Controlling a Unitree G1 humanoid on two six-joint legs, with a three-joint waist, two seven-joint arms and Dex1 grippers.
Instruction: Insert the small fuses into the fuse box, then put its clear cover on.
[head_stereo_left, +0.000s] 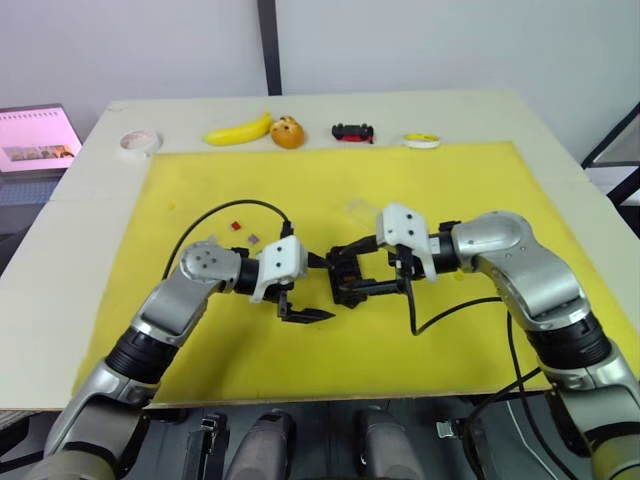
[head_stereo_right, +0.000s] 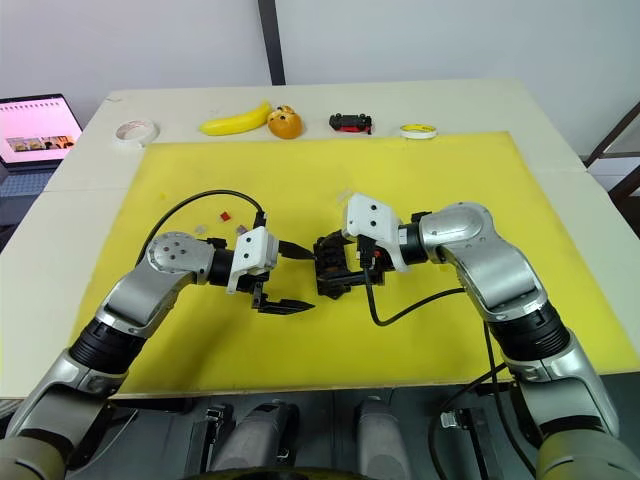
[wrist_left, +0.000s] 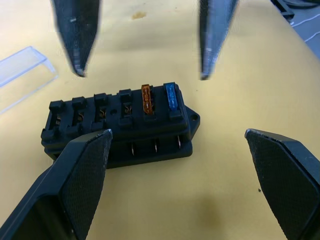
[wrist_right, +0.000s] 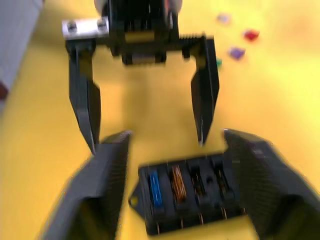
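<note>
The small black rectangular plastic fuse box (wrist_left: 117, 125) sits on the yellow mat (head_stereo_left: 460, 340) near the middle of the table, between the two grippers. Its long axis runs roughly front to back from the robot's seat, across the line joining the two grippers, with the slotted face up. Two fuses are seated side by side at one end of it, a blue fuse (wrist_left: 171, 97) in the end slot and an orange-brown fuse (wrist_left: 146, 98) next to it; the other slots along that row are bare. The left gripper (head_stereo_left: 308, 288) has its two black fingers spread wide apart and holds nothing, its tips just beside the box. The right gripper (head_stereo_left: 352, 272) faces it from the other side, fingers also parted, held in the air above the box, clear of it. The transparent rectangular plastic cover (wrist_left: 22, 72) lies flat on the mat, near the bare-slot end of the box and apart from it. A few loose fuses, one red (head_stereo_left: 237, 226), lie on the mat beyond the left forearm.
</note>
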